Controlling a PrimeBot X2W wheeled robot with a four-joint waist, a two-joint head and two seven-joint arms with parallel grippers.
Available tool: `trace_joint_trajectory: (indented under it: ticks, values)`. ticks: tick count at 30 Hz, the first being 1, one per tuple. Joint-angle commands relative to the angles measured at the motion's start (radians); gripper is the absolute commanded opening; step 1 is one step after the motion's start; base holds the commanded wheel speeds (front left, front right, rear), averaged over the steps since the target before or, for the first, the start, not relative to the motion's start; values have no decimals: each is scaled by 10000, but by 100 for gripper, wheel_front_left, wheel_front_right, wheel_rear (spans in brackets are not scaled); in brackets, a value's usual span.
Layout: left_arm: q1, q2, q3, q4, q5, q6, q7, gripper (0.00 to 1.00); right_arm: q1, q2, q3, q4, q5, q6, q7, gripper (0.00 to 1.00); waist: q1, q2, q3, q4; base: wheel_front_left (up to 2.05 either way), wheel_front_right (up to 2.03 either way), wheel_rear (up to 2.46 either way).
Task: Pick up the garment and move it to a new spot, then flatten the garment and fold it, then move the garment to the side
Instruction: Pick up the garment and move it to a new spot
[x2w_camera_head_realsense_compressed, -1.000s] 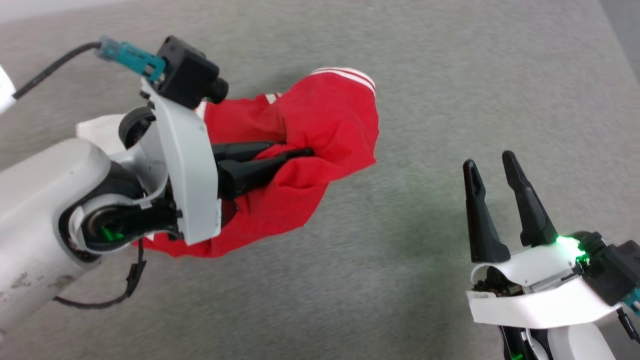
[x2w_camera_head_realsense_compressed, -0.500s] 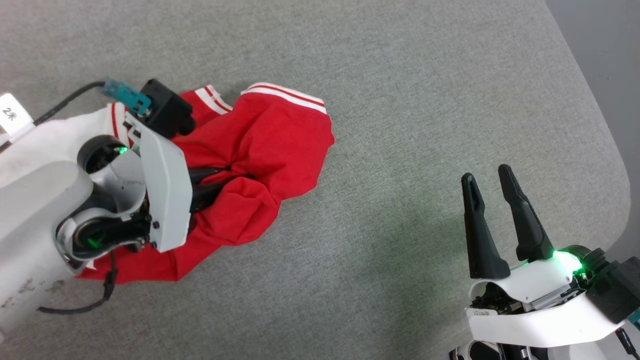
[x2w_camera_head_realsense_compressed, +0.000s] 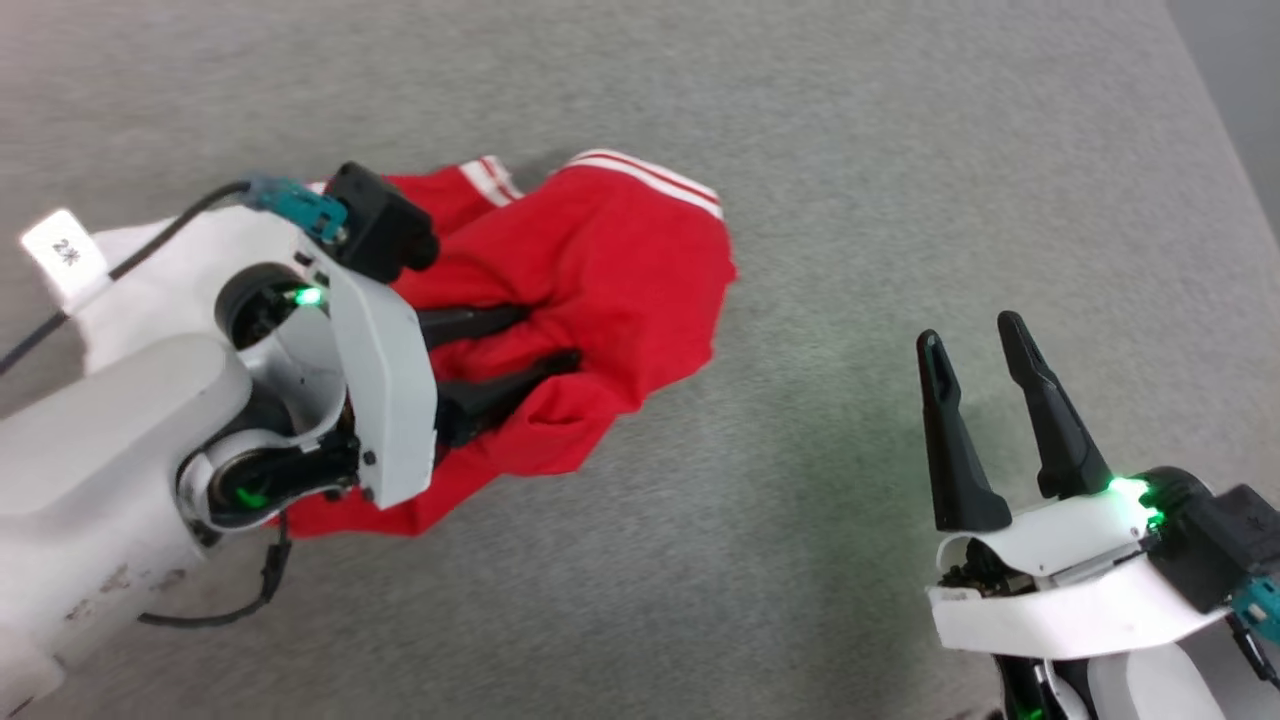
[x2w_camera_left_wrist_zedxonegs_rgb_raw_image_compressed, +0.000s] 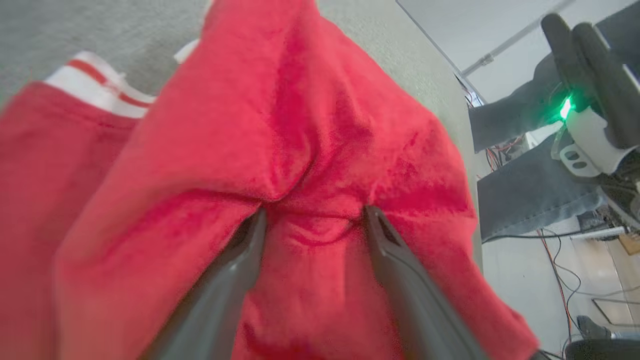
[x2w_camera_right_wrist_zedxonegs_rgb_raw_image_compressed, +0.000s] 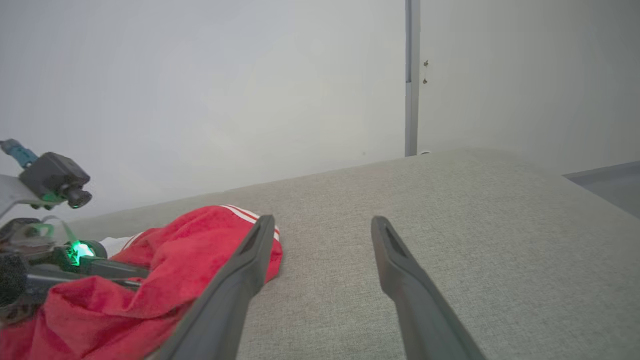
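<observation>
The garment (x2w_camera_head_realsense_compressed: 620, 260) is a crumpled red heap with red-and-white striped trim, lying on the grey cloth-covered table (x2w_camera_head_realsense_compressed: 850, 150) left of centre. My left gripper (x2w_camera_head_realsense_compressed: 545, 338) lies over it, open, its two fingers spread and pressed into a red fold. In the left wrist view the garment (x2w_camera_left_wrist_zedxonegs_rgb_raw_image_compressed: 300, 100) bulges between the parted fingers of the left gripper (x2w_camera_left_wrist_zedxonegs_rgb_raw_image_compressed: 315, 215). My right gripper (x2w_camera_head_realsense_compressed: 970, 332) stands open and empty at the lower right, apart from the cloth. In the right wrist view the right gripper (x2w_camera_right_wrist_zedxonegs_rgb_raw_image_compressed: 322, 220) points over bare table, with the garment (x2w_camera_right_wrist_zedxonegs_rgb_raw_image_compressed: 195, 235) to its left.
The table's right edge (x2w_camera_head_realsense_compressed: 1225, 110) runs down the upper right corner, with darker floor beyond. A white sleeve part (x2w_camera_head_realsense_compressed: 140, 260) pokes out behind my left arm. Bare grey surface lies between the two grippers and beyond the garment.
My left gripper's fingers, pinched together on a red fold before, now stand spread apart. The head camera has shifted between frames. The right gripper stays open.
</observation>
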Motion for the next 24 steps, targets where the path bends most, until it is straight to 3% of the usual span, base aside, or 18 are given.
trace_joint_trajectory:
  ticks: [1,11,18,24]
  values:
    - [67,8,-27,33,-208,78,-192,100,-135,12,-85,140,-110,-14,-8,100,0,0,-637,722,0,0,0]
    - [467,-213,4,-811,-681,62,-2309,100,-386,3,-593,1518,-1078,-14,-7,100,0,0,-2057,2290,0,0,0]
    - [1981,-242,-60,-78,-837,62,-4500,100,-155,5,-1173,2191,-1455,-14,-8,100,0,0,-2744,3142,0,0,0]
    - [3373,-605,76,845,-1310,62,-5386,100,213,6,-1827,2570,-1870,-14,-7,100,0,0,-3327,3883,0,0,0]
